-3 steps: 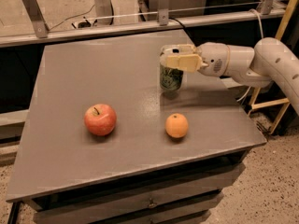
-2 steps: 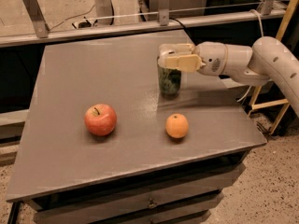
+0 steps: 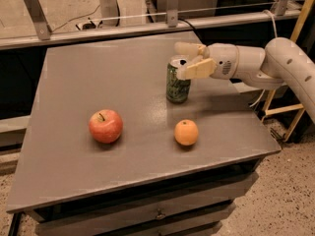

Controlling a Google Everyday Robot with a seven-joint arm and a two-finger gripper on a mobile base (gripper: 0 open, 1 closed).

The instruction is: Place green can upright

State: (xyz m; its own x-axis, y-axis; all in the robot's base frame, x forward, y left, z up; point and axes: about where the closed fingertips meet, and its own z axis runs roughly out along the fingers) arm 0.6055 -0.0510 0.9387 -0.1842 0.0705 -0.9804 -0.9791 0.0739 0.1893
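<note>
The green can stands upright on the grey table, right of centre, dark green with pale print and a silver top rim. My gripper reaches in from the right at the height of the can's top. Its two pale fingers are spread apart, one behind the rim and one in front of it, so the can's top sits between them. The fingers look open, and the can rests on the table.
A red apple lies at the front left and an orange at the front, just in front of the can. A rail with metal posts runs behind the table. A yellow frame stands to the right.
The can has come down a little and now stands on the table. The fingers, earlier already mostly open at its top, have spread further apart.
</note>
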